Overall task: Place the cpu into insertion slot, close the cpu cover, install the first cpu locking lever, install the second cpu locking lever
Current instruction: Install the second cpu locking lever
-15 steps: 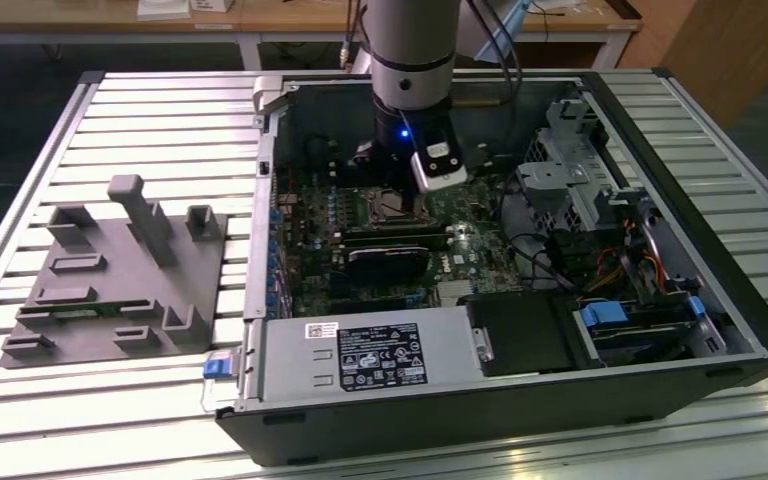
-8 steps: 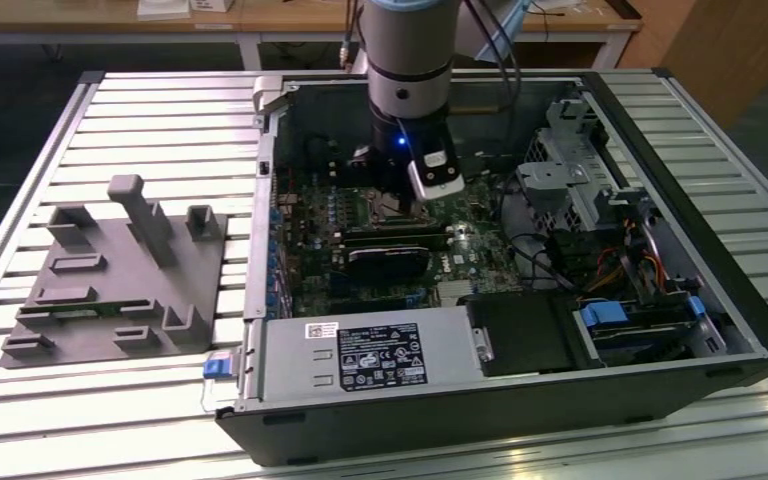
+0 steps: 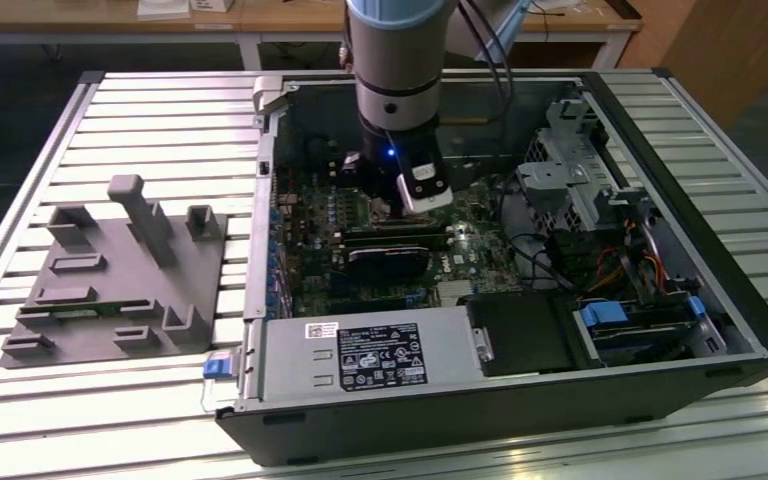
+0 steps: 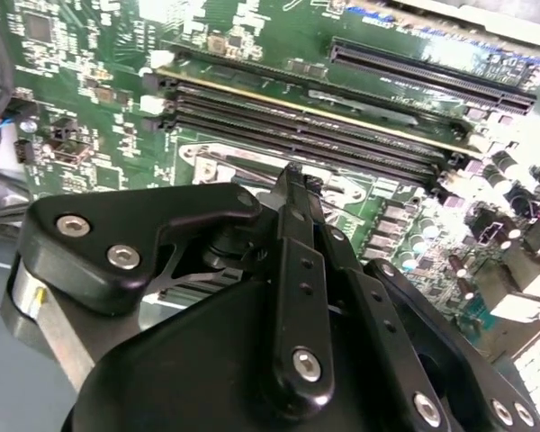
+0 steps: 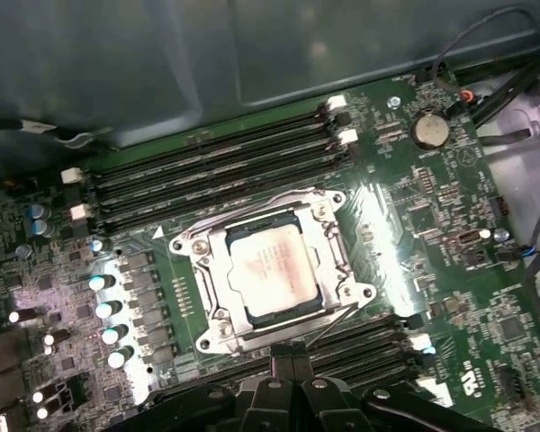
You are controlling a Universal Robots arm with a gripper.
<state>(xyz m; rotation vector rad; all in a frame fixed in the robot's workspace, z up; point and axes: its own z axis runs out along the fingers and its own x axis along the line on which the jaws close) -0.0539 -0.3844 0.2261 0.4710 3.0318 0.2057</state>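
The arm reaches down into the open computer case (image 3: 744, 340) on the slatted table (image 3: 131, 130), with the gripper (image 3: 387, 205) low over the green motherboard (image 3: 454, 262) in the exterior view. In the first wrist view the gripper's fingertips (image 5: 292, 353) stand pressed together, holding nothing, just beside the near edge of the insertion slot (image 5: 214, 310). The cpu (image 5: 272, 268) lies flat inside that slot, pale face up. The cpu cover (image 5: 328, 256) is down over it, framing the chip on all sides. A thin locking lever (image 5: 335, 322) runs along the socket edge nearest the fingertips; whether it is latched cannot be told. Long black memory slots (image 5: 216, 171) lie on the far side of the socket. A grey fixture block (image 3: 111, 275) rests on the table, well apart from the case at the exterior view's left.
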